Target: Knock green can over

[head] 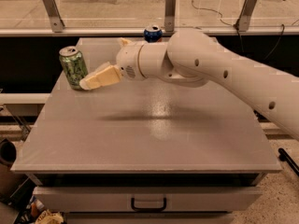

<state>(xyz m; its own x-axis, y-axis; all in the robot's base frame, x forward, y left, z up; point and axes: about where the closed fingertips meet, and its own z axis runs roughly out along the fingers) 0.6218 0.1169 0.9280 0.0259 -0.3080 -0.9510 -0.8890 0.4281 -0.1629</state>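
The white arm [219, 71] reaches in from the right edge of the frame over the counter [149, 139], wrist angled left and slightly down, its claw [87, 83] wide open with the tip at the lower right side of the upright green can [73, 67] in the upper left.

Whether the claw [87, 83] beside the green can [73, 68] touches it is unclear.
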